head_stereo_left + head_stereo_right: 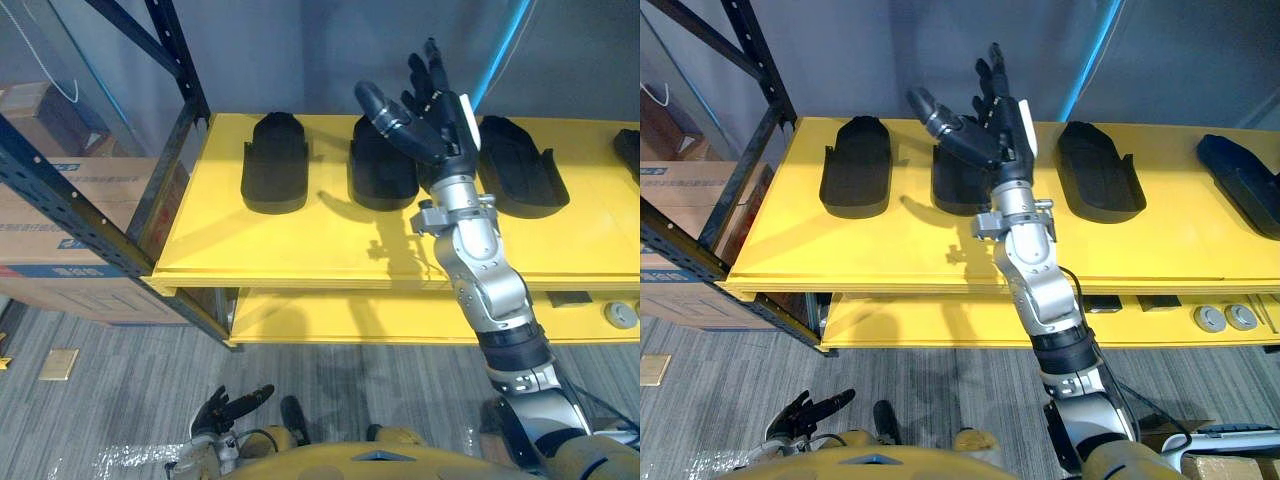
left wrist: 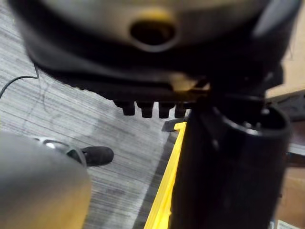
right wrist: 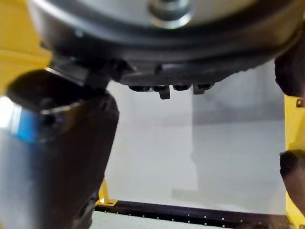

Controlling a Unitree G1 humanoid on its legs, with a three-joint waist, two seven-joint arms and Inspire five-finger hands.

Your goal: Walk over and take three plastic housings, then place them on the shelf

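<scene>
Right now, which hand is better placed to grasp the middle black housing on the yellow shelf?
Right. The right hand is raised, open, over the middle housing on the yellow shelf; the left hand hangs low near the floor, well short of it.

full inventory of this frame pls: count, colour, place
plastic housings: 3, black, in a row on the top level; the middle one is partly behind the right hand
fourth housing: 1, dark blue, right end of the same level
shelf: 2 levels, yellow
round parts: 2, grey, lower level, right
rack uprights: 2, dark blue, left
cardboard boxes: brown, left of the shelf, count unclear
floor: grey carpet
right hand: raised before the middle housing, fingers spread, holding nothing
left hand: low, fingers relaxed
</scene>
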